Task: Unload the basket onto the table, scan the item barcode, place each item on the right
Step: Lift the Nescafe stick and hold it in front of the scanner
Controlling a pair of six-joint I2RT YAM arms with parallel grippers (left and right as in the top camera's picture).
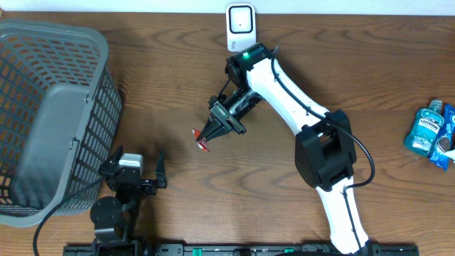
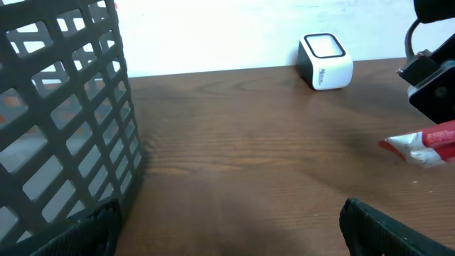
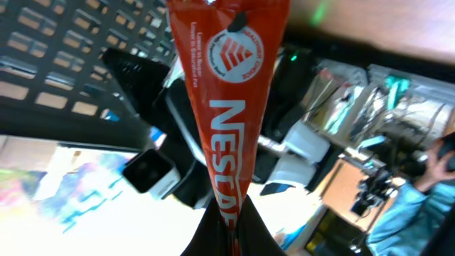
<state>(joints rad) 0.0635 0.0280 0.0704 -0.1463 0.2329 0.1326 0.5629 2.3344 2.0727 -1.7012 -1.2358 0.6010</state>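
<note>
Right tool: closed and clamped on the end of a red sachet, which sticks out past its tips.
Sachet writing: "NESCAF" is read in white capitals down the red face. The last of the word is hidden at the tips, and the small print in and above the round emblem is too fine to be read.
Sachet position: it is held over the counter, forward of the scanner and well apart from it. It does not touch the wood.
Left tool: spread wide and gripping nothing. It is held well above the counter, just beside the basket.
Scanner: a small white box with a dark-framed window, set at the far edge of the counter. A line of print on its side is too small to be read.
Basket: grey plastic lattice, placed at the left end of the counter.
Mouthwash bottle: blue, laid at the right end, with "LISTERINE" made out on its label.
Blue packet: laid touching the bottle. Its printing cannot be read.
Count: two tools, one sachet, one scanner, one basket, one bottle and one packet are counted.
</note>
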